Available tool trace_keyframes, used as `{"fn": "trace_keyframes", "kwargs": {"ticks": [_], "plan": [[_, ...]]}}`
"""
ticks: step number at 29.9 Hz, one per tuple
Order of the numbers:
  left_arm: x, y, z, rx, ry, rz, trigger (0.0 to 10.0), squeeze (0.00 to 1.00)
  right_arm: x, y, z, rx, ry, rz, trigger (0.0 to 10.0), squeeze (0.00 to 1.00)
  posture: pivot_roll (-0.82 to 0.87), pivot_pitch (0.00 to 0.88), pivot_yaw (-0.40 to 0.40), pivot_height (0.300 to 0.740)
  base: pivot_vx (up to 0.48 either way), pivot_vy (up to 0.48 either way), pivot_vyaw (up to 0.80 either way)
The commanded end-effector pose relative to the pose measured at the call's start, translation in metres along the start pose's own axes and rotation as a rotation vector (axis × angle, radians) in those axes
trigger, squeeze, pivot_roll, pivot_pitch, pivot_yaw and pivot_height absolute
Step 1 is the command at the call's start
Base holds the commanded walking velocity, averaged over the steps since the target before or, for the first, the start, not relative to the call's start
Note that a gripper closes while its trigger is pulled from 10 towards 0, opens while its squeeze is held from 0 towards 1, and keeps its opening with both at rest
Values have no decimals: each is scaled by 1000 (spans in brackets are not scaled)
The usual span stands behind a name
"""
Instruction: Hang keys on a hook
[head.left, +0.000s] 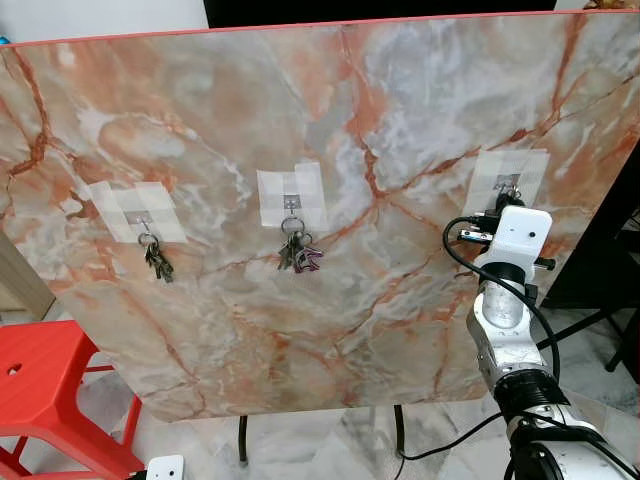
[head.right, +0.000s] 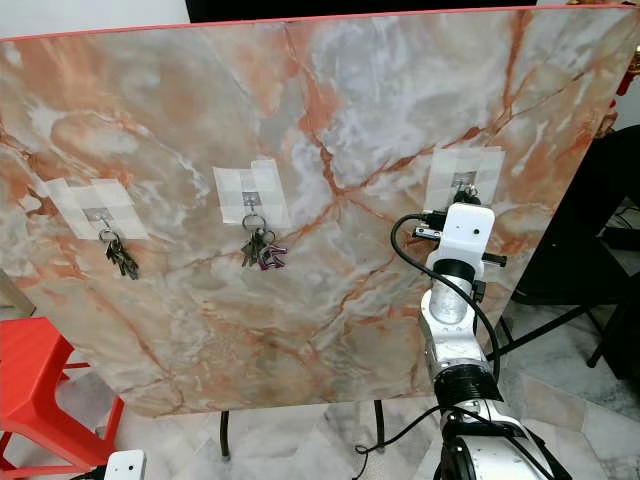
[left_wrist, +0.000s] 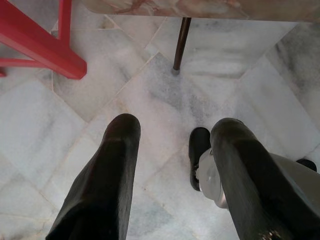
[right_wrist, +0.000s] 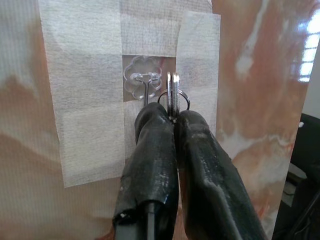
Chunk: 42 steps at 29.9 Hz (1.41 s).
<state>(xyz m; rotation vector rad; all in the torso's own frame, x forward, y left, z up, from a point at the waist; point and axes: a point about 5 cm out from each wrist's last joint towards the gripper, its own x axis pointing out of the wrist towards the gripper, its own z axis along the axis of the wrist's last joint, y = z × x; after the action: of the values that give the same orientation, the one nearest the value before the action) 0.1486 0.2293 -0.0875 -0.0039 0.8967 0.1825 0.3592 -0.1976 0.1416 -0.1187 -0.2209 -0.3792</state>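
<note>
Right tool (right_wrist: 172, 117) pinching keys (right_wrist: 174, 92) | beside hook (right_wrist: 145, 85) | ring seemingly unhooked, partly hidden

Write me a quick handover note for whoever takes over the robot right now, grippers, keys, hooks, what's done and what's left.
Right gripper: raised at the right hook on the marble board, shut on a keyring. The ring sits just beside the hook, not yet over it.
Left gripper: open, hanging idle over the floor.
Done: left hook holds a key bunch; middle hook holds a key bunch.
Left: slip the ring over the right hook, release, pull back.
</note>
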Motion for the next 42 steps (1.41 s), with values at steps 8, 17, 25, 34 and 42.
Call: {"fn": "trace_keyframes", "kwargs": {"ticks": [8,17,25,34,42], "plan": [[-1,2,-2,22,15,5,10000,0,-5,1,-8,-12,36,17,10000,0,40,0,43,740,0,0,0],[-1,3,-2,25,15,5,10000,0,-16,8,-15,-15,49,55,10000,0,38,0,42,740,0,0,0],[-1,4,-3,26,16,4,10000,0,-21,9,-20,-39,69,72,10000,0,37,0,42,740,0,0,0],[-1,2,-3,26,15,3,10000,0,-22,5,-26,-74,107,63,10000,0,38,0,40,740,0,0,0],[-1,3,-3,29,15,4,10000,0,-20,0,-28,-37,147,39,10000,0,36,0,42,740,0,0,0]]}}
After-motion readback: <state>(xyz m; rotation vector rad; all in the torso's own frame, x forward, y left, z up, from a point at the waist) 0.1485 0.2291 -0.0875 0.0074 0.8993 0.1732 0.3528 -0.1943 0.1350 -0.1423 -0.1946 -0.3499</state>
